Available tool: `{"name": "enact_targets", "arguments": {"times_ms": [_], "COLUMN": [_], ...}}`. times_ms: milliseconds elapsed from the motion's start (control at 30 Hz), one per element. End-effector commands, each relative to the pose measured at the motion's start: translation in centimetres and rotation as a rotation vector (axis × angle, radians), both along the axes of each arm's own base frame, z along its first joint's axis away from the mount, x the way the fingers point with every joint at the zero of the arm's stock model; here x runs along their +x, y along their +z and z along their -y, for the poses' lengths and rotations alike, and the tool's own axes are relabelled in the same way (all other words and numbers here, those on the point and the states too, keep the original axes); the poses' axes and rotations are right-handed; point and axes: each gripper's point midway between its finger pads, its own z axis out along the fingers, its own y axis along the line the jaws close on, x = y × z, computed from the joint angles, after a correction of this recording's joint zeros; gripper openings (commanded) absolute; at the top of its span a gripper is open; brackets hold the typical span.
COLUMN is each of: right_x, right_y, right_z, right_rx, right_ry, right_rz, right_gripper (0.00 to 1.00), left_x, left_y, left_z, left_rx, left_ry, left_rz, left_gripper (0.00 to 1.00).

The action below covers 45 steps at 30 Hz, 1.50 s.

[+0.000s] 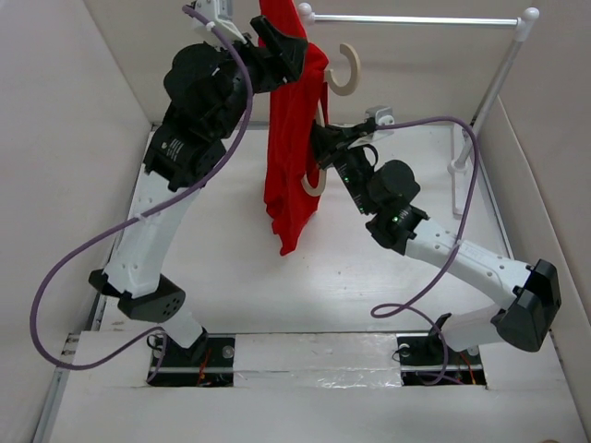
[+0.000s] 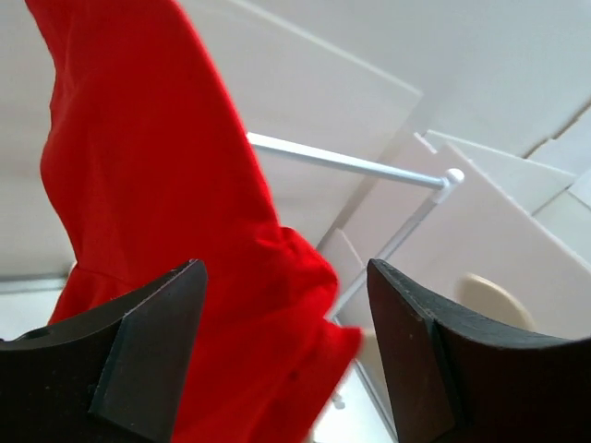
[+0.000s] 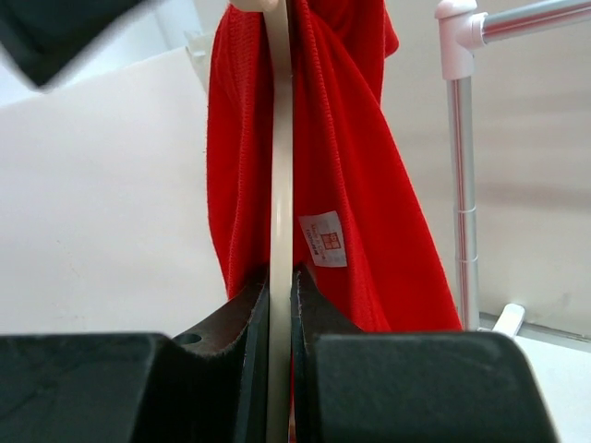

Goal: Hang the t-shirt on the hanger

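Top external view: the t-shirt (image 1: 291, 138) hangs as a bunched red column at upper centre of the frame. It is draped over the hanger (image 1: 358, 72), whose hook shows just to its right. The right gripper (image 3: 280, 286) is pressed together on the hanger's thin pale edge, with cloth on either side. The left gripper (image 2: 286, 277), at the shirt's top, stands with jaws spread wide and red cloth visible between them. The rack (image 1: 416, 19) stands behind, at upper right.

place: robot lab test cell | signs: white board walls (image 1: 65, 111) around table (image 1: 351, 286) (clothes rack (image 1: 416, 19) inside), two bolted arms (image 1: 152, 240)
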Motion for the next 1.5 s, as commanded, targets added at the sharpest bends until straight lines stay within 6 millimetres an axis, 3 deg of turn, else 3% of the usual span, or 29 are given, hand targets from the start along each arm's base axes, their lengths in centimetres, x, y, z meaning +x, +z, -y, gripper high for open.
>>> {"name": "enact_targets", "arguments": {"times_ms": [0, 167, 367, 467, 500, 533, 600, 800, 900, 933, 967, 1033, 1100, 1133, 1200, 1233, 1267, 1300, 1333, 1467], "right_x": [-1.9, -2.1, -2.2, -2.2, -2.1, -2.1, -2.1, -0.9, -1.0, -1.2, -1.6, -2.0, -2.5, -2.6, -3.2, -3.4, -3.4, -3.8, -3.8, -3.9], "right_y": [3.9, 4.4, 4.2, 4.4, 4.3, 4.5, 4.4, 2.7, 1.8, 1.2, 1.4, 0.0, -0.1, -1.8, -2.2, -3.0, -5.1, -5.4, -6.8, -11.7], "right_z": [1.0, 0.6, -0.6, -0.7, -0.9, -1.0, -1.3, -1.1, -0.7, -0.7, -0.3, -0.1, 1.1, 1.3, 2.8, 3.2, 3.4, 4.0, 4.1, 2.7], "right_rx": [0.063, 0.055, 0.024, 0.018, 0.01, 0.008, 0.009, 0.031, 0.029, 0.017, 0.017, -0.004, 0.009, -0.006, 0.018, 0.013, -0.008, -0.012, -0.039, -0.139], "right_ry": [0.021, 0.04, 0.076, 0.076, 0.076, 0.078, 0.094, 0.159, 0.195, 0.205, 0.216, 0.226, 0.217, 0.216, 0.195, 0.189, 0.176, 0.169, 0.162, 0.209], "right_rz": [0.101, 0.112, 0.11, 0.113, 0.111, 0.111, 0.1, 0.002, -0.042, -0.059, -0.059, -0.097, -0.111, -0.153, -0.173, -0.183, -0.216, -0.222, -0.258, -0.36], "right_gripper": [0.0, 0.0, 0.0, 0.0, 0.0, 0.0, 0.0, 0.0, 0.23, 0.38, 0.45, 0.62, 0.69, 0.7, 0.7, 0.54, 0.4, 0.26, 0.02, 0.03], "left_x": [1.7, 4.6, 6.2, 6.4, 6.4, 6.7, 6.2, 4.8, 4.4, 4.6, 4.4, 4.4, 4.1, 4.1, 4.3, 4.5, 4.6, 4.7, 4.6, 4.7], "left_y": [0.4, -1.7, -3.2, -4.4, -4.6, -5.2, -4.5, -3.4, -3.5, -3.8, -3.4, -3.6, -3.3, -3.3, -3.5, -3.7, -3.9, -4.0, -3.6, -3.3], "left_z": [1.1, 1.6, 3.4, 4.1, 4.1, 4.3, 3.6, 2.3, 1.4, 0.9, 0.1, -0.1, -0.3, -0.3, -0.3, -0.3, -0.3, -0.2, -0.2, 0.3], "left_rx": [-0.063, -0.055, -0.06, -0.058, -0.059, -0.063, -0.081, -0.115, -0.136, -0.141, -0.159, -0.182, -0.192, -0.195, -0.198, -0.197, -0.2, -0.201, -0.205, -0.213], "left_ry": [-0.032, -0.01, -0.055, -0.077, -0.079, -0.078, -0.064, -0.05, -0.052, -0.046, -0.039, -0.048, -0.045, -0.046, -0.039, -0.033, -0.03, -0.03, -0.036, -0.055], "left_rz": [0.005, -0.045, -0.072, -0.088, -0.091, -0.091, -0.074, -0.053, -0.071, -0.083, -0.075, -0.086, -0.084, -0.087, -0.094, -0.1, -0.106, -0.11, -0.102, -0.101], "left_gripper": [0.68, 0.7, 0.7, 0.57, 0.31, 0.2, 0.0, 0.0, 0.0, 0.0, 0.0, 0.0, 0.0, 0.0, 0.0, 0.0, 0.0, 0.0, 0.0, 0.0]}}
